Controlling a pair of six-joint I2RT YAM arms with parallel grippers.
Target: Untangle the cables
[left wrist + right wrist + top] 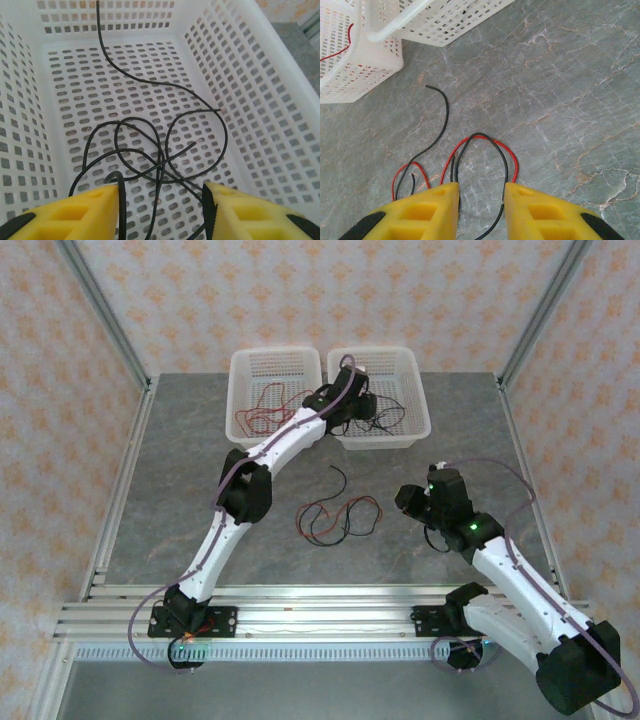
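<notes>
Left fingers (85, 215), yellow and spread apart, hang low inside the right basket (250, 75) in the left wrist view, pinching nothing. A black cable (150, 145) lies in loose overlapping loops on the slotted white floor. Two of its strands run down through the gap between the fingers, one close along the inner edge of the finger at lower left. One long end trails away to the top of the frame.

From left to right in the top view, red cables (262, 418) lie bunched in the left basket (240, 365). The left arm (245, 490) stretches diagonally from the lower left of the frame into the right basket, where the black cable lies by its tip. A tangle of red and black cables (335, 518) rests on the grey counter (180, 470) at centre frame, below both baskets and apart from them. The right arm (470, 530) is bent at lower right, its tip just right of the tangle.

Both baskets sit at the upper left of the right wrist view, a red strand showing through the wall of the left one. A loose black end curls up left of centre, and a red loop and a black loop arch together at mid-frame. Their strands run down between the right fingers (420, 215), which stand spread at the bottom edge and clamp nothing.
</notes>
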